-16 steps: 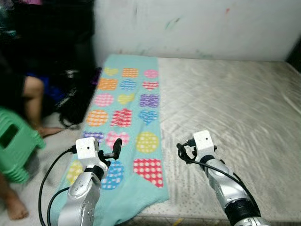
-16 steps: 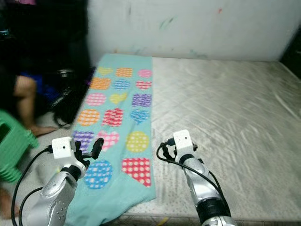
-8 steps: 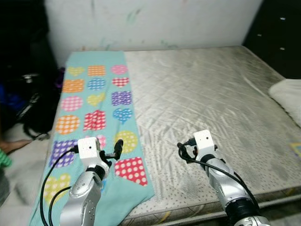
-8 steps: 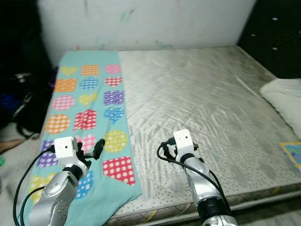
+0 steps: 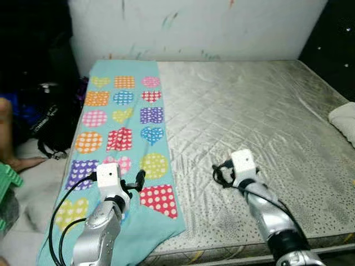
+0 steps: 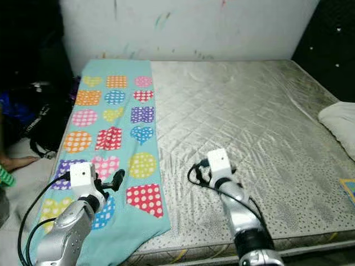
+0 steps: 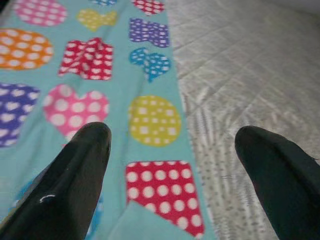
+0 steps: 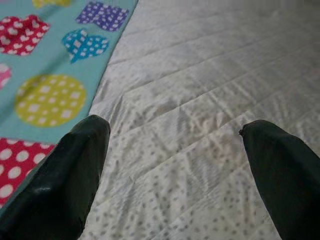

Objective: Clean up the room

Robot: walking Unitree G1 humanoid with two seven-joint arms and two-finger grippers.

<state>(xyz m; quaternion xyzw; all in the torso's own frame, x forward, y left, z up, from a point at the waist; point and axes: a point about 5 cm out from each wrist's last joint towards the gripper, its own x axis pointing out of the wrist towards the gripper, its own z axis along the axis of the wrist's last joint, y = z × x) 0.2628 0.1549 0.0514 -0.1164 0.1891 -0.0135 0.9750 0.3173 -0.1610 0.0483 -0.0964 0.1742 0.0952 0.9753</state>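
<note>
- Room clutter at the far left: a black bag (image 5: 47,119) on the floor beside the bed, with a person's leg (image 5: 16,160) and a green stool (image 5: 6,183) at the frame edge. Half a second ago the bag lay at that same edge and the stool was cut off; the whole picture has shifted, so the camera has swung back left and the things themselves have not moved.
- Patterned blanket (image 5: 125,138), turquoise with dotted hearts and circles, lies flat along the left side of the mattress (image 5: 249,122), its near end hanging over the bed's edge. Its lie matches the earlier frames.
- Left hand (image 7: 170,165) hovers above the blanket's near end, fingers spread wide, holding nothing.
- Right hand (image 8: 175,170) hovers over bare mattress just beside the blanket's edge, fingers equally wide apart and empty. Both arms keep the pose of one second ago.
- White pillow (image 5: 345,119) at the far right edge shows less than half a second ago.
- Judgement: the robot is surveying; no tidying grasp has begun, and the blanket is the nearest candidate.
</note>
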